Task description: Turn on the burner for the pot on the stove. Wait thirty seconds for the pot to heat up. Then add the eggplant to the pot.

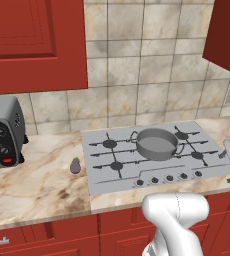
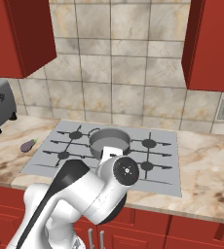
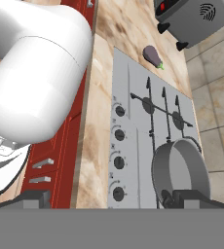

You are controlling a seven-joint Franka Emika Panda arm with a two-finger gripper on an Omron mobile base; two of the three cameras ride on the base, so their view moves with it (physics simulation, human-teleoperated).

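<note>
One wide shallow grey metal pot [image 1: 157,144] sits on the centre burner grate of the flat light-grey stove [image 1: 103,176], whose front edge carries a row of small dark knobs [image 1: 169,178] close to the counter's lip. One small dark purple eggplant [image 1: 76,165] lies on the marbled beige counter [image 1: 37,185] just left of the stove, with bare counter between it and the single grey toaster oven [image 1: 3,132]. The two-finger gripper [image 3: 104,198] hangs with its tips spread wide, holding nothing, above the stove's front; red cabinets [image 1: 34,42] and a tiled wall [image 1: 137,60] close the room.
</note>
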